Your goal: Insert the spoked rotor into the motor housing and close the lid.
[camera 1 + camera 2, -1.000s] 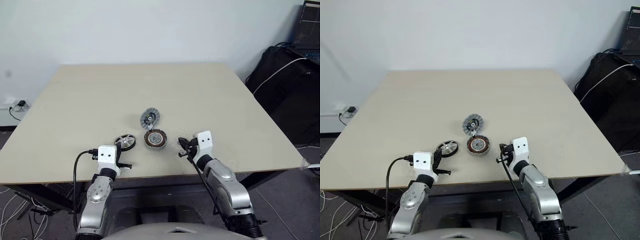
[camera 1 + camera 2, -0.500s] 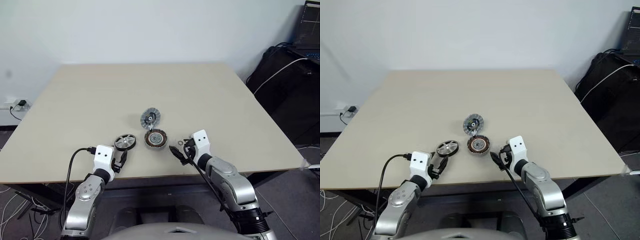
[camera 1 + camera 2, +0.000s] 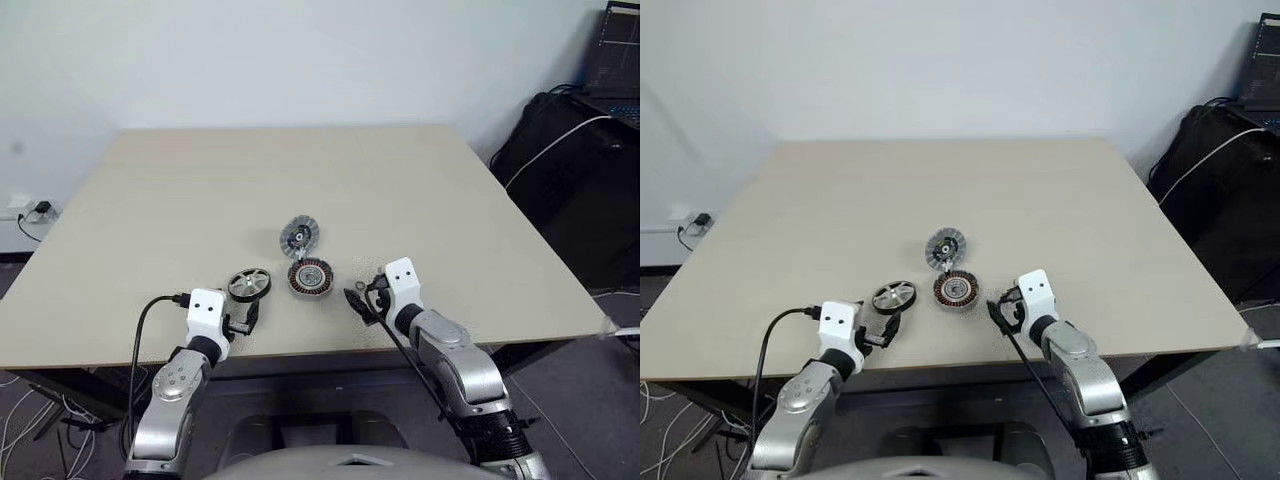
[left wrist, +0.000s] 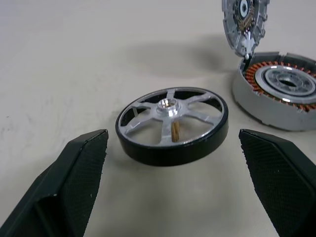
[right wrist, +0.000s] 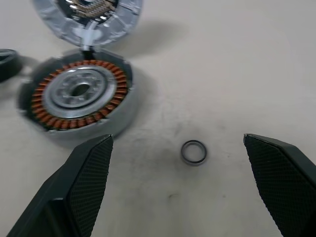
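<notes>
Both our grippers sit at the near edge of the table [image 3: 140, 230], fingers spread wide, nothing held.

Left gripper [image 3: 248, 318]: jaws apart, empty. The rotor [image 3: 249, 284] lies flat on the table just beyond the fingertips, not touching them. In the left wrist view it sits between the two fingers [image 4: 69, 182] but ahead of them: dark rim, silver spokes, hub up.

Right gripper [image 3: 360, 301]: jaws apart, empty. In the right wrist view a small loose ring [image 5: 193, 152] lies on the table between and ahead of the fingers, clear of both.

Housing [image 3: 310, 276] is next out, flat on the table, copper windings facing up, between the two grippers and slightly beyond them. It is just beside the rotor on the rotor's right, with a small gap. The ring is near its right side, apart from it.

Lid [image 3: 299, 237] is farthest, standing tilted up at the housing's far edge and touching it there, ribbed face toward us.
</notes>
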Robot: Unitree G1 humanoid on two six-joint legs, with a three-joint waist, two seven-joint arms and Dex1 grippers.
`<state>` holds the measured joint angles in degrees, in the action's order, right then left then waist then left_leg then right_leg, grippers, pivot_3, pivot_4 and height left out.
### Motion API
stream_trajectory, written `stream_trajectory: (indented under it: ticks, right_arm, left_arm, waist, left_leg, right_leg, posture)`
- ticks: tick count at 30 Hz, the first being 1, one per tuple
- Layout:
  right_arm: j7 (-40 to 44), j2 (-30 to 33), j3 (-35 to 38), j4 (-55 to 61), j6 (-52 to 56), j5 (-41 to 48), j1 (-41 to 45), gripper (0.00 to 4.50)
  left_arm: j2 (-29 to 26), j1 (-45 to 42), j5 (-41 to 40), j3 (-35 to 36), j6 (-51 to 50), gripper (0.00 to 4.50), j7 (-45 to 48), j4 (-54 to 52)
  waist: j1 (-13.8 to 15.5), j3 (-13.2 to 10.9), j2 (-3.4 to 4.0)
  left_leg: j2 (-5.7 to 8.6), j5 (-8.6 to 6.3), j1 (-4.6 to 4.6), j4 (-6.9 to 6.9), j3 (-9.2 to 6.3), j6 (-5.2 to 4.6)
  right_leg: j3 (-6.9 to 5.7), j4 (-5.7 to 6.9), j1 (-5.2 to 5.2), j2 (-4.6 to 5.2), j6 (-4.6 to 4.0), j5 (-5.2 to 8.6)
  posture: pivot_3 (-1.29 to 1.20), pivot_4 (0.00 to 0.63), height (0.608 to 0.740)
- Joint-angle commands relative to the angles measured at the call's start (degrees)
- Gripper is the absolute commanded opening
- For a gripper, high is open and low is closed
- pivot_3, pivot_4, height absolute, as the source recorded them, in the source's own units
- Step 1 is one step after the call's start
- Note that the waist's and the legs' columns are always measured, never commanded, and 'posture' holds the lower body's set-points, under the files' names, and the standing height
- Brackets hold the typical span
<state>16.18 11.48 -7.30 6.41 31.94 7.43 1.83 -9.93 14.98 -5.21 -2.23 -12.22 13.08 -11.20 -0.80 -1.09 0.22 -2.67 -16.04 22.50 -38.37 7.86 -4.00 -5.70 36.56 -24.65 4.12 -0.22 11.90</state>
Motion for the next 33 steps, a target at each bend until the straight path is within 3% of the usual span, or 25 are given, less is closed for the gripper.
stream_trajectory:
  ticks: [1, 22, 25, 33]
  right_arm:
    - [-1.41, -1.97, 0.56, -3.26, -2.88, -0.71, 3.27, 4.50]
    - [-1.88, -4.29, 1.70, -18.87, -9.09, -3.22, 7.76, 4.50]
    - [-2.02, -4.54, 1.76, -18.88, -9.23, -3.14, 7.69, 3.84]
    - [-2.22, -5.18, 1.71, -18.32, -9.53, -3.67, 7.43, 1.22]
  left_arm:
    - [0.90, -0.89, -0.41, 0.59, 0.84, 4.47, -0.70, -1.72]
    - [1.13, -0.68, 0.06, -0.07, 0.98, 4.47, -1.24, -1.90]
    - [1.09, -0.66, 0.08, -0.15, 0.89, 4.50, -1.20, -1.89]
    - [1.13, -0.50, 0.08, -0.18, 0.71, 4.50, -1.29, -1.98]
  waist:
    - [-0.04, 0.00, 0.00]
    - [-0.56, 0.01, 0.00]
    - [-0.57, 0.01, 0.00]
    - [-0.77, 0.01, 0.01]
  left_leg:
    - [0.00, 0.01, 0.00, 0.00, 0.00, 0.01]
    - [0.00, 0.07, 0.04, -0.05, 0.11, 0.08]
    - [0.00, 0.07, 0.01, -0.10, 0.09, 0.08]
    - [-0.02, 0.07, 0.04, -0.12, 0.09, 0.08]
  right_leg:
    - [0.01, 0.01, 0.00, -0.01, 0.00, 0.00]
    - [0.04, 0.26, 0.07, -0.05, 0.00, 0.00]
    - [0.03, 0.27, 0.05, -0.05, 0.00, 0.00]
    - [0.09, 0.30, 0.06, -0.06, 0.00, 0.00]
  posture:
    - [0.00, 0.000, 0.740]
    - [0.00, 0.000, 0.740]
    - [0.00, 0.000, 0.740]
    - [0.00, 0.000, 0.740]
